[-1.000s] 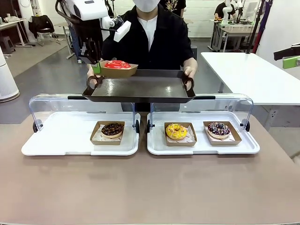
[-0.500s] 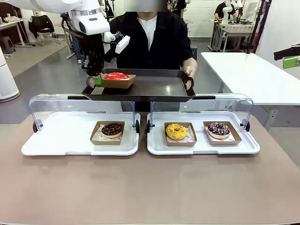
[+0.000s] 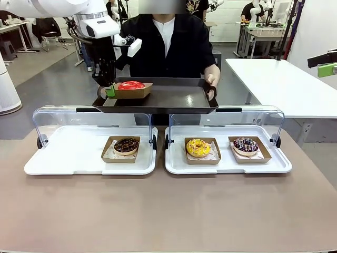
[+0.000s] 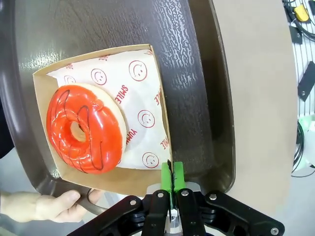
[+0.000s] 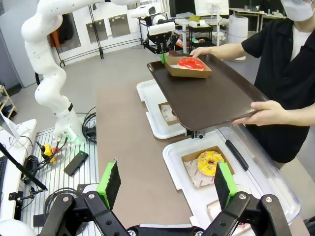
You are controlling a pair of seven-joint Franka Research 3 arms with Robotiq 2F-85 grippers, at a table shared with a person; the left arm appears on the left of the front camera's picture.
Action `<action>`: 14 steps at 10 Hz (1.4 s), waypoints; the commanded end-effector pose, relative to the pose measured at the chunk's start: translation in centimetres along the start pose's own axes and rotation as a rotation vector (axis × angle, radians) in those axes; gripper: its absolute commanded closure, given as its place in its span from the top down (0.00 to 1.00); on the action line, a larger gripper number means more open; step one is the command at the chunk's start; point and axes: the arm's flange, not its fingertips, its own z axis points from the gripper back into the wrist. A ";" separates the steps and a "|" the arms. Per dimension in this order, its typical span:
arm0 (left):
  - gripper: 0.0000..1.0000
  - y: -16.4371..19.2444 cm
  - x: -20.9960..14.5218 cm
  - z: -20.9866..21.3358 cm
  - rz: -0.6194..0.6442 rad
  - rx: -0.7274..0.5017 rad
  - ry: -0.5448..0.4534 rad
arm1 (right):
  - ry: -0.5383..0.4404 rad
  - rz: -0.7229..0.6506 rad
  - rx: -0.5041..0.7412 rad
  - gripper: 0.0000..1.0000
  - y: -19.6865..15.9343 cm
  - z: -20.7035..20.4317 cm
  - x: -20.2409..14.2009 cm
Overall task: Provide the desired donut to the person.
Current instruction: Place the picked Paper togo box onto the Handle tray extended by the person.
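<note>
A red-glazed donut [image 3: 130, 85] [image 4: 83, 129] lies in a brown cardboard tray [image 3: 132, 93] [image 4: 98, 179] lined with printed paper. That cardboard tray rests on the left end of a dark serving tray [image 3: 168, 99] [image 4: 197, 73] [image 5: 216, 93]. The person [image 3: 168, 42] holds the serving tray by both handles above the display cases. My left gripper [image 3: 109, 90] [image 4: 171, 172] [image 5: 162, 56] pinches the cardboard tray's edge between its green pads, which stand almost together. My right gripper [image 5: 167, 184] is open and holds nothing, raised high at the far right.
Two white display trays [image 3: 63, 158] [image 3: 274, 163] with raised clear lids sit below. They hold a chocolate donut [image 3: 126, 145], a yellow donut [image 3: 198, 147] [image 5: 209, 163] and a sprinkled dark donut [image 3: 246, 145]. A white table [image 3: 284, 84] stands at the right.
My left arm has lowered the red donut in its cardboard tray onto the person's serving tray, where it now rests. The right arm has not moved.
</note>
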 end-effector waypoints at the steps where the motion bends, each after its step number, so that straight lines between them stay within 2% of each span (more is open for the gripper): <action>1: 0.20 0.5 -0.1 0.3 -0.013 -0.029 -0.024 | -0.023 0.007 0.007 1.00 -0.2 -0.2 0.2; 2: 0.61 0.5 0.0 0.3 -0.017 -0.029 -0.028 | -0.023 0.007 0.007 1.00 -0.2 -0.2 0.2; 4: 1.00 0.4 0.0 0.7 -0.027 -0.021 -0.035 | -0.023 0.007 0.007 1.00 -0.2 -0.2 0.2; 5: 0.73 0.3 0.0 0.9 -0.030 -0.019 -0.037 | -0.023 0.007 0.007 1.00 -0.2 -0.2 0.2; 6: 1.00 0.3 -0.1 1.0 -0.033 -0.017 -0.039 | -0.023 0.007 0.007 1.00 -0.2 -0.2 0.2; 12: 0.98 0.2 -0.2 1.1 -0.044 -0.030 -0.036 | -0.023 0.007 0.007 1.00 -0.2 -0.2 0.2; 14: 0.98 -1.2 -0.9 2.3 -0.051 -0.019 -0.051 | -0.023 0.007 0.007 1.00 -0.2 -0.2 0.2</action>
